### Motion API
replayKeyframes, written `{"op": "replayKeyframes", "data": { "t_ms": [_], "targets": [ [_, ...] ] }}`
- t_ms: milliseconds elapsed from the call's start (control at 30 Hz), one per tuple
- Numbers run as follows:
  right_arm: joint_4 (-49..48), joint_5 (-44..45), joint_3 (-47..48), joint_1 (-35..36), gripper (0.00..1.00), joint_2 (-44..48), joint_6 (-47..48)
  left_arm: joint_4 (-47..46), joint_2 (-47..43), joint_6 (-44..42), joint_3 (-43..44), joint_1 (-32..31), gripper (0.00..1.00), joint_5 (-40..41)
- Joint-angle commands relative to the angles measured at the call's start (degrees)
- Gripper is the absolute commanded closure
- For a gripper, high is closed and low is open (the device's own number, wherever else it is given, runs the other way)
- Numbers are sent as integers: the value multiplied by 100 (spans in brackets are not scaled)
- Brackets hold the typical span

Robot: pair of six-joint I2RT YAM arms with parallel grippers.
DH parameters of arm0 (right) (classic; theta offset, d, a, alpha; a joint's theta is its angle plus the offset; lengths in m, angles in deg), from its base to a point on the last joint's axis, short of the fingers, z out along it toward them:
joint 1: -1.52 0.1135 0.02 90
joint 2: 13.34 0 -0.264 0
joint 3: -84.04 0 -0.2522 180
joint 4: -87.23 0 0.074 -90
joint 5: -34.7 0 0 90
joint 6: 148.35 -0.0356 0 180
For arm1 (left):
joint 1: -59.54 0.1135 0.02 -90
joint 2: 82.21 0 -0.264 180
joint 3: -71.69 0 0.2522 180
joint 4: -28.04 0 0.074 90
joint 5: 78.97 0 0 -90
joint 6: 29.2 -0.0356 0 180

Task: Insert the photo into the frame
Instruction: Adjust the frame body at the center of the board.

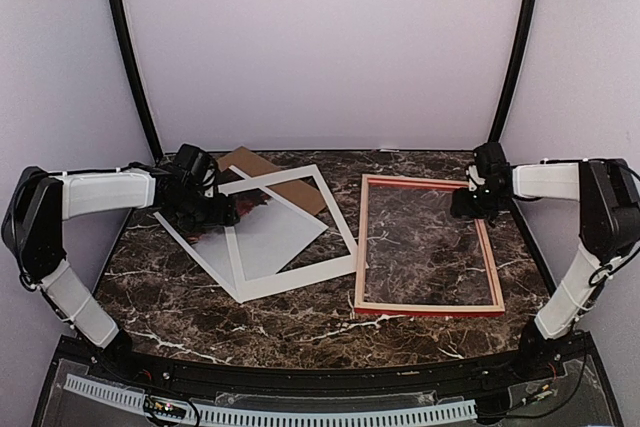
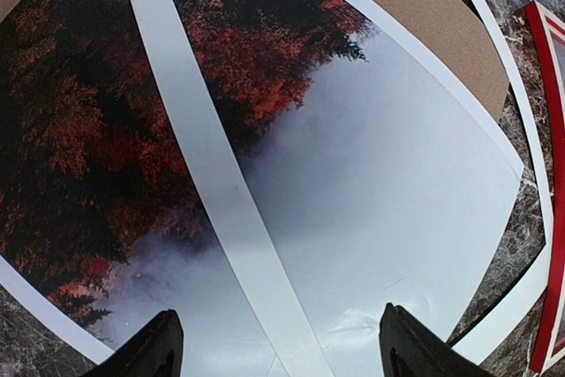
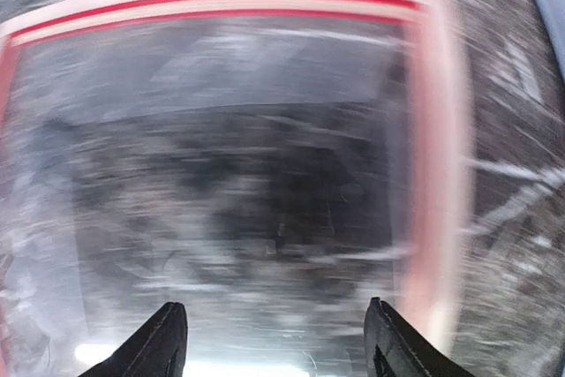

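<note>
**Top external.** The photo (image 1: 280, 232) lies on the bench (image 1: 300, 339) under a white mat (image 1: 300, 277), at 9 o'clock from the frame (image 1: 428, 309) and skewed to it. The left end effector (image 1: 205, 209) is the nearer one. The frame's long axis runs 12 to 6, and only bench shows inside it.

**Left wrist.** The left end effector (image 2: 278, 342) is spread and empty over the photo (image 2: 371, 218) and mat (image 2: 221, 209).

**Right wrist (blurred).** The right end effector (image 3: 274, 333) is spread and empty above the frame (image 3: 433, 130).

You've got a polished marble-look surface (image 1: 300, 332), pale wood frame (image 1: 430, 309) with red-painted face, smooth paper photo (image 2: 371, 174), matt white card mat (image 1: 300, 277), brown cardboard backing (image 1: 250, 160).
</note>
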Motion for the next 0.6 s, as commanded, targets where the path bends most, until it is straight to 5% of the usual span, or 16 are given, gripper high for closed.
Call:
{"op": "replayKeyframes", "data": {
  "t_ms": [0,567],
  "targets": [
    [-568,-940,364,887,29,51,-192,-97,174,28,-45,81,21,-168],
    [-653,-1456,3027,2921,21,-2516,-548,-347,227,170,-278,175,23,-226]
  ]
}}
